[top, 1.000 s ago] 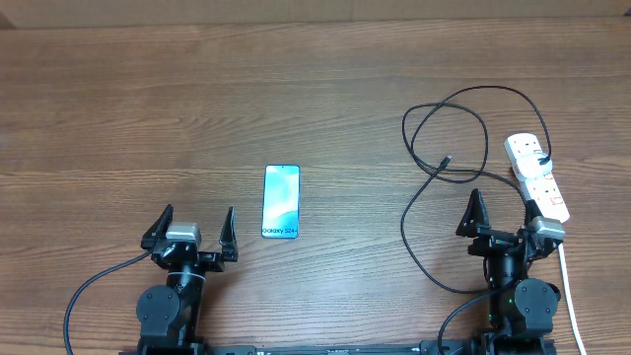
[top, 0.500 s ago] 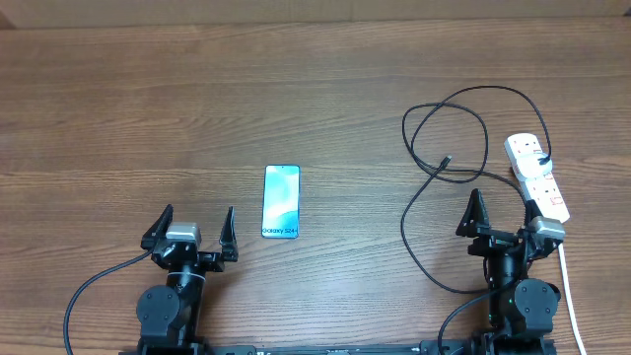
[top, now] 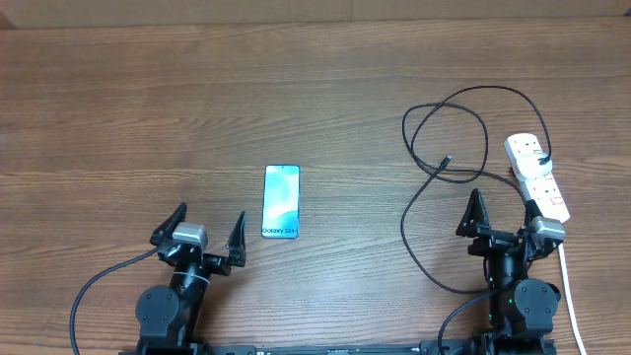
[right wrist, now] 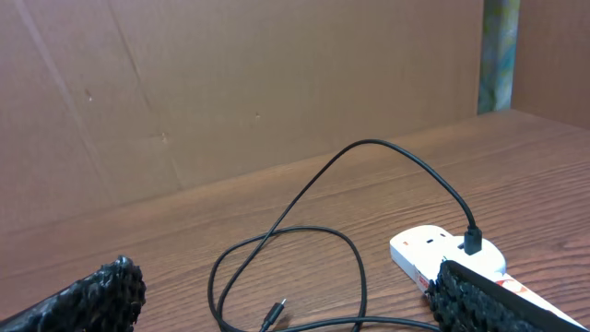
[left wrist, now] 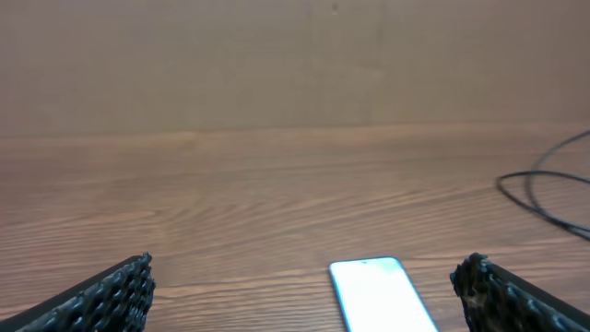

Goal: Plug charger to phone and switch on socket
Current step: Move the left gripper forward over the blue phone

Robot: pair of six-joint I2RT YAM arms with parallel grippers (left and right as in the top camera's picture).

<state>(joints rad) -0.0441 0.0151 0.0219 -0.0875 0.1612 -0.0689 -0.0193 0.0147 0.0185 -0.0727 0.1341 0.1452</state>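
Left gripper (top: 209, 219): jaws wide apart, nothing between them, well above the wooden table (top: 148, 99).
- The phone (top: 281, 202) lies flat, screen up, ahead of these jaws and just past the right finger. The wrist view shows its far end between the two fingers, closer to the right one. It touches neither finger.

Right gripper (top: 503, 200): jaws also spread, holding nothing.
- The socket (top: 537, 177) lies ahead of the right finger and runs away from it. Whether they touch cannot be told.
- The charger (right wrist: 369, 141) loops across the table ahead of the jaws, with one end plugged into the socket's far outlet.
- Its free plug tip (top: 447, 159) rests on the table ahead of the left finger, well apart from the phone.
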